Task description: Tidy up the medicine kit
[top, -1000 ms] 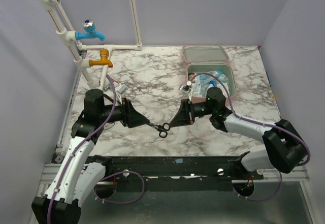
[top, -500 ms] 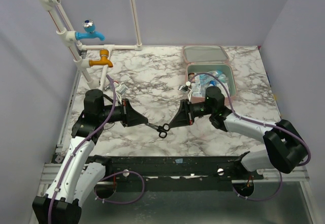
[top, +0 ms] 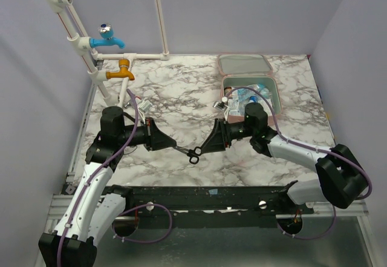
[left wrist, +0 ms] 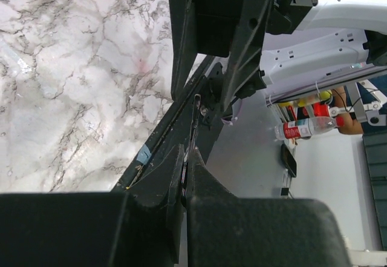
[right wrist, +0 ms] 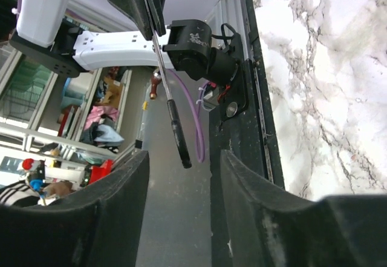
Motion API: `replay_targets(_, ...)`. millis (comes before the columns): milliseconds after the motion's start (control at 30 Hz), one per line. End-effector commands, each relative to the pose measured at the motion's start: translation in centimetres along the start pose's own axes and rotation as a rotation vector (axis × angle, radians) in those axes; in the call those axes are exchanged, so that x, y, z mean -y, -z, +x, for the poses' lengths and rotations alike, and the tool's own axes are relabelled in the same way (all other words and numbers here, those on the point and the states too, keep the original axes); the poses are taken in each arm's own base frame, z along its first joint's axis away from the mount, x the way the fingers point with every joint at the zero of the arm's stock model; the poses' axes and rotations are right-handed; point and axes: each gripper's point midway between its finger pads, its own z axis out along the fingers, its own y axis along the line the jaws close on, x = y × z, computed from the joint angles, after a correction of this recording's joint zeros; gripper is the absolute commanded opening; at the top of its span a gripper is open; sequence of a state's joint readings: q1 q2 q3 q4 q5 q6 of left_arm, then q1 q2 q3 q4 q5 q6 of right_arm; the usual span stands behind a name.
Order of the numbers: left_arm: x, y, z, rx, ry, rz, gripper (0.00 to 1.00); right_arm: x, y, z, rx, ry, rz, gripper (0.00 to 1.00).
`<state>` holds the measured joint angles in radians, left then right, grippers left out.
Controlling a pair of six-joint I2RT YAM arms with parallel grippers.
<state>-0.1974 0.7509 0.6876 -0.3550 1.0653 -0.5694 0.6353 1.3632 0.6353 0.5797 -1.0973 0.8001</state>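
Marble-veined tabletop [top: 181,91] beneath everything, white streaked with grey. Reaching in over its near middle from either side, left arm [top: 130,135] and right arm [top: 284,146], tips nearly meeting.

Along the far left edge, white pipe frame [top: 97,61] carrying a blue tap [top: 107,37] above an orange tap [top: 121,71].

At the far right, medicine kit [top: 276,97]: pale pink, unzipped, lid [top: 243,64] laid back toward the rear wall, tray crowded with small bottles and packets too jumbled to tell apart. Well apart from the arms' meeting point.

Left jaws: pressed right together, pinching the blade end of the scissors [top: 193,154]. Seen from the left wrist, thin metal of the scissors [left wrist: 195,118] running straight out from between the closed pads [left wrist: 205,176] toward the other arm.

Right jaws: parted to a middling gap, standing either side of the black handle end. Seen from the right wrist, scissors [right wrist: 174,121] lying free in the space between the two fingers [right wrist: 115,206], no visible touch on either side.

Just outside the kit's near-left corner, the right arm's wrist camera. Beside the left arm, toward the far side, that arm's wrist camera.
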Motion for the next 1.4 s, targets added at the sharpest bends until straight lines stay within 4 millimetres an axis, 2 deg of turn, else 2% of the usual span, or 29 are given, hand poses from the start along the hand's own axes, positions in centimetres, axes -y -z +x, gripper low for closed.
replay_targets(0, 0.0, 0.1, -1.6, 0.056, -0.039, -0.035, 0.00, -0.4, -0.1, -0.8, 0.023, 0.030, 0.014, 0.58)
replay_targets(100, 0.1, -0.1, -2.1, 0.075, -0.021, -0.029, 0.00, -0.4, -0.1, -0.9, 0.046, 0.020, 0.012, 0.64)
replay_targets(233, 0.4, -0.3, -2.7, 0.106, 0.016, -0.008, 0.00, -0.8, -0.2, -1.6, 0.108, 0.007, -0.010, 0.66)
replay_targets(333, 0.7, -0.4, -3.3, 0.134, 0.039, 0.005, 0.00, -0.6, -0.1, -2.1, 0.173, -0.021, -0.016, 0.66)
replay_targets(567, 0.6, -0.3, -4.3, 0.212, 0.093, -0.011, 0.00, -2.2, 0.7, -3.8, 0.365, -0.035, -0.114, 0.66)
replay_targets(867, 0.4, 0.0, -4.8, 0.308, 0.171, -0.009, 0.00, -3.7, 0.3, -5.4, 0.435, -0.003, -0.191, 0.64)
replay_targets(1100, 0.7, 0.6, -5.4, 0.374, 0.177, -0.024, 0.00, -3.6, -0.1, -6.0, 0.444, -0.001, -0.181, 0.59)
replay_targets(1367, 0.7, 0.4, -5.3, 0.376, 0.202, -0.003, 0.00, -3.8, -0.4, -6.2, 0.454, -0.005, -0.181, 0.44)
